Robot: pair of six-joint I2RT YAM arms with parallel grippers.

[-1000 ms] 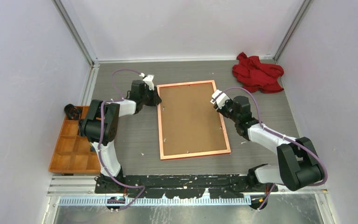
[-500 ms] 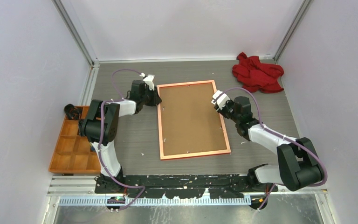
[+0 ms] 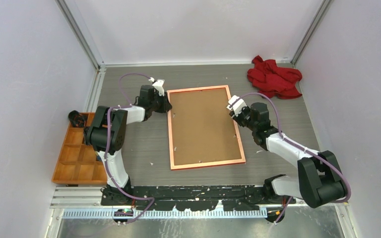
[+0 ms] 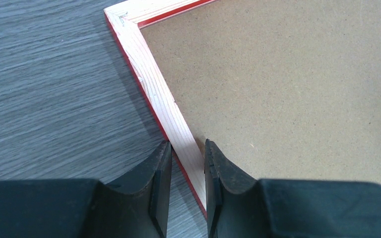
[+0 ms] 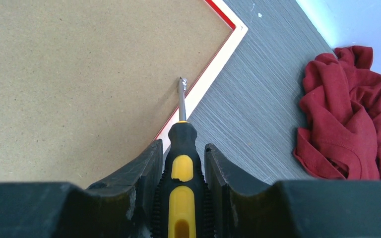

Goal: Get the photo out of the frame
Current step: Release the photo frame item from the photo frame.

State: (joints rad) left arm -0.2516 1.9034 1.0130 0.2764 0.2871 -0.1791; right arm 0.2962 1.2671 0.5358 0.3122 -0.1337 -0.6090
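The frame (image 3: 170, 134) lies face down in the middle of the table, its pale back rim (image 4: 154, 84) edged in red. A brown backing board (image 3: 203, 126) fills it and hides the photo. My left gripper (image 3: 165, 105) is at the frame's far left corner. In the left wrist view its jaws (image 4: 187, 163) are shut on the left rail. My right gripper (image 3: 236, 112) is at the right rail near the far corner, shut on a black-and-yellow screwdriver (image 5: 182, 168). The screwdriver's tip (image 5: 182, 81) touches a small metal tab at the board's edge, beside the rail (image 5: 213, 64).
A crumpled red cloth (image 3: 274, 77) lies at the back right, close to the frame's far right corner (image 5: 349, 109). An orange compartment tray (image 3: 77, 153) sits at the left edge with a small black object (image 3: 77, 119) behind it. Walls enclose three sides.
The right wrist has edged slightly to the right along the frame's right rail, still with the screwdriver. The left arm and the frame have not moved.
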